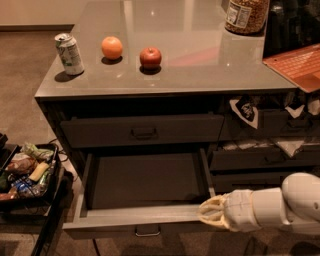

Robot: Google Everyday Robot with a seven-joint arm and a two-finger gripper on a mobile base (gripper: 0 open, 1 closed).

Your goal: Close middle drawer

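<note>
We see the middle drawer (125,220) pulled far out from under the counter's (200,70) front edge. Its long, shallow tray reaches towards us, and its low front panel carries a small loop pull (148,230) at centre. The gripper (214,214) sits at the right end of that front panel, level with its top edge. The pale fingers (207,212) look drawn together with their tips meeting, pinching nothing we can make out. We cannot tell whether they actually touch the panel. The white arm (280,205) comes in from the right, below the counter's front right corner.

Just under the front edge, the top drawer (142,131) is shut flush, its pull in the middle. To the right of both drawers is a second stack of drawers (265,160) with snack bags (246,111) poking out of them.

On the counter, a soda can (69,53) stands near the front left corner. An orange (112,47) is beside it and a red apple (150,57) just right of the orange, none of the three touching. A labelled jar (245,15) stands towards the back. A flat orange-red packet (297,65) lies at the right edge.

Off the counter's left edge, low down, a black bin (50,192) holds mixed snack packets (25,167).
</note>
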